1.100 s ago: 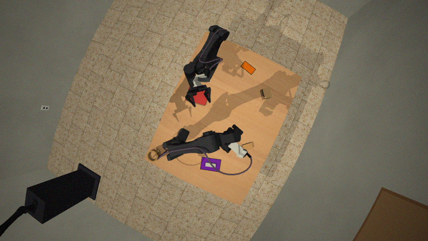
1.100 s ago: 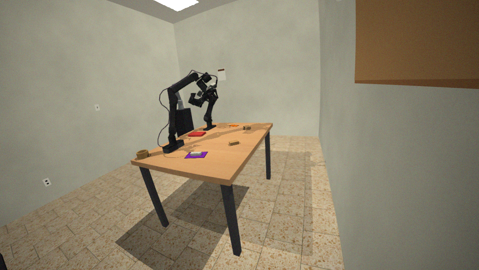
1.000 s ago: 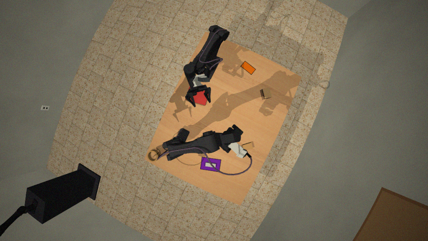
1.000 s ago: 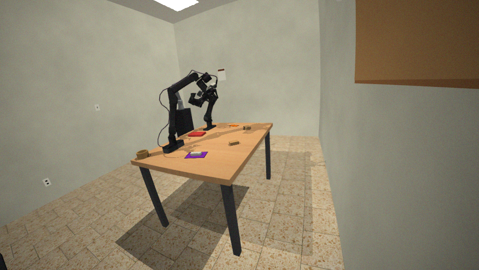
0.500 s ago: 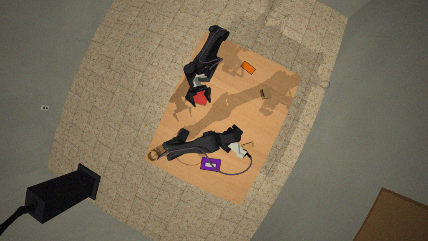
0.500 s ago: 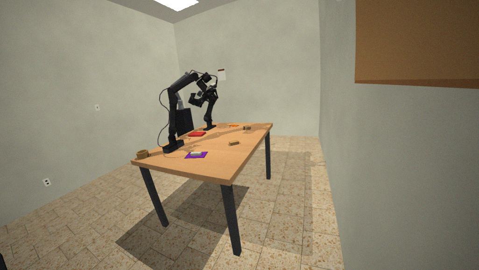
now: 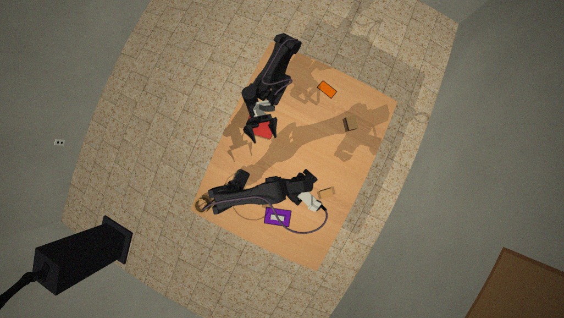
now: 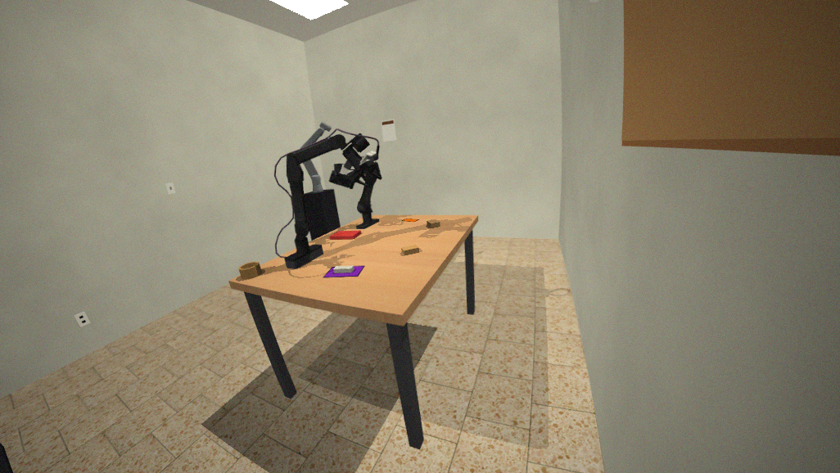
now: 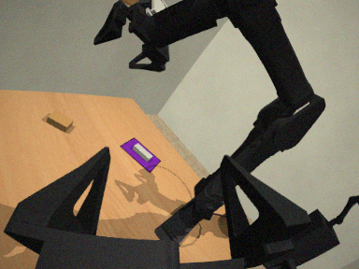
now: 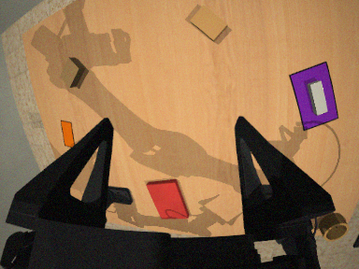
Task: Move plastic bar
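The plastic bar (image 7: 277, 217) is a small pale grey bar lying flat on a purple rectangle (image 7: 279, 214) near the right arm's base. It also shows in the right wrist view (image 10: 318, 96), the left wrist view (image 9: 141, 152) and the exterior view (image 8: 344, 268). The orange rectangle (image 7: 326, 89) lies empty at the far end of the table, and shows in the right wrist view (image 10: 67, 134). My left gripper (image 7: 260, 132) is open and empty, high above a red slab (image 7: 263, 131). My right gripper (image 10: 173, 121) (image 9: 113, 54) is open and empty, held high over the table's middle.
Two wooden blocks lie on the table: one (image 7: 349, 123) near the orange rectangle, one (image 7: 326, 192) near the right arm's wrist. A brown ring (image 7: 202, 205) sits at the table corner by the right arm's base. The right arm's purple cable (image 7: 311, 229) loops high above the table.
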`<state>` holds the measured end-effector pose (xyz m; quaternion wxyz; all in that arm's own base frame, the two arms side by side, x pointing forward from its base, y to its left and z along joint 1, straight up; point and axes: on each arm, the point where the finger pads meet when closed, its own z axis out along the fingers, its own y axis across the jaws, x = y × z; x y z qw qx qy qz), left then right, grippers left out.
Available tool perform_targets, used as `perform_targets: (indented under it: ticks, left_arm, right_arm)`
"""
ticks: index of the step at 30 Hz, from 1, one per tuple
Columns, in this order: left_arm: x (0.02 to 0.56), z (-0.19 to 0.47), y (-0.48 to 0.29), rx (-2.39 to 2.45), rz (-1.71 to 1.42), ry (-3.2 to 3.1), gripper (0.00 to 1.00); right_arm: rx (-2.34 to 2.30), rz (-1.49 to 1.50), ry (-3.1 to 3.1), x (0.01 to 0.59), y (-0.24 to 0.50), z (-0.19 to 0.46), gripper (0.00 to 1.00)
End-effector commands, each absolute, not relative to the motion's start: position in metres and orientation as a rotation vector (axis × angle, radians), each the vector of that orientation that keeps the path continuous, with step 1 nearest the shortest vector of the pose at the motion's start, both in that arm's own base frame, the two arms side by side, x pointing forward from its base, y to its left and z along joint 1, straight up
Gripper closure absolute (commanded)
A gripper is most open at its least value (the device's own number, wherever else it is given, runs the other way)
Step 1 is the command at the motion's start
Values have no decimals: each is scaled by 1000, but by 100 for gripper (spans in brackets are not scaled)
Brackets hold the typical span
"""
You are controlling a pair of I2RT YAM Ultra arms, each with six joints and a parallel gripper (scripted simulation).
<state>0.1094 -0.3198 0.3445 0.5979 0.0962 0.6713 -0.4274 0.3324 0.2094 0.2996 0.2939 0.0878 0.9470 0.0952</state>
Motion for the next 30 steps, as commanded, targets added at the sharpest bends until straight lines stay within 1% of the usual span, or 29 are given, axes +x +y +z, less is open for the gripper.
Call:
perform_targets:
  ticks: [1,5,11,16,18,24,30]
  left_arm:
    - [106,351,-336,329,-986,1537,0]
    - [114,343,-368,512,-916,1516,0]
    - [147,315,-422,793,-786,1492,0]
    - [178,287,-450,976,-721,1476,0]
    - [178,287,-450,976,-721,1476,0]
    - [215,260,-465,1075,-671,1485,0]
    - [235,251,-466,1063,-643,1511,0]
  right_arm:
    - [218,287,2413,342,201,314,0]
    - [214,242,2396,338,176,293,0]
    - [198,166,2347,331,132,253,0]
    - [157,130,2282,330,98,222,0]
    - [157,130,2282,330,98,222,0]
    - [134,51,2213,325,46,179,0]
    - [137,-20,2167,318,2,140,0]
